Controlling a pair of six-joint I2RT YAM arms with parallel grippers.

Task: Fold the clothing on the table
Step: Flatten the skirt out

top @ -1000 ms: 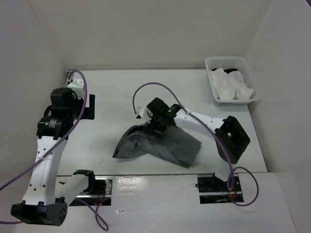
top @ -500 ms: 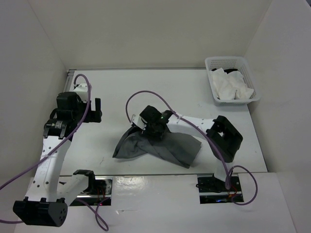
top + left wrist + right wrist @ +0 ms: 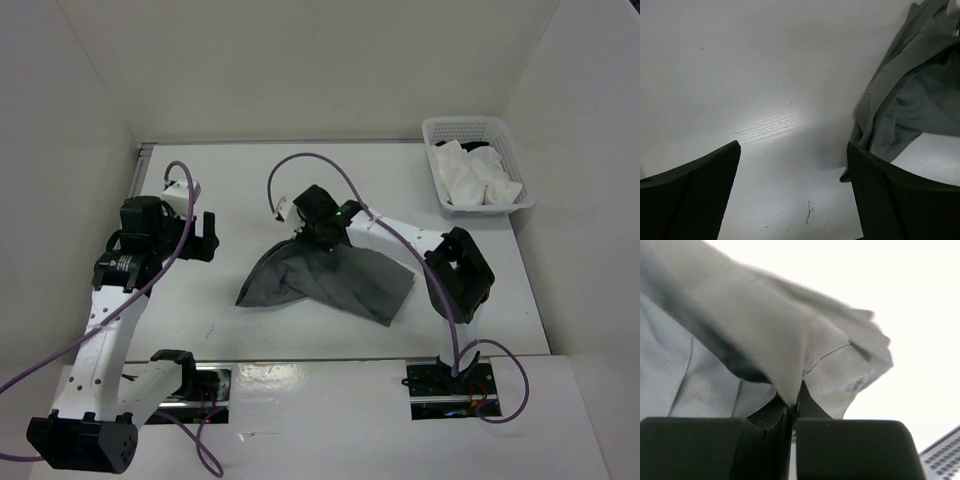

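Observation:
The clothing, a dark grey skirt, lies crumpled at the middle of the white table. My right gripper is shut on the skirt's upper edge; in the right wrist view a fold of grey fabric is pinched between the closed fingers. My left gripper stands open to the left of the skirt, apart from it. In the left wrist view bare table shows between its two dark fingers, and the skirt's left corner hangs just beyond the right finger.
A white lattice basket holding white cloths sits at the back right corner. White walls enclose the table on the left, back and right. A metal rail runs at the back left edge.
The right gripper has shut on the skirt's upper edge and lifted it slightly toward the back. The left arm has swung right and nearer, toward the skirt's left side.

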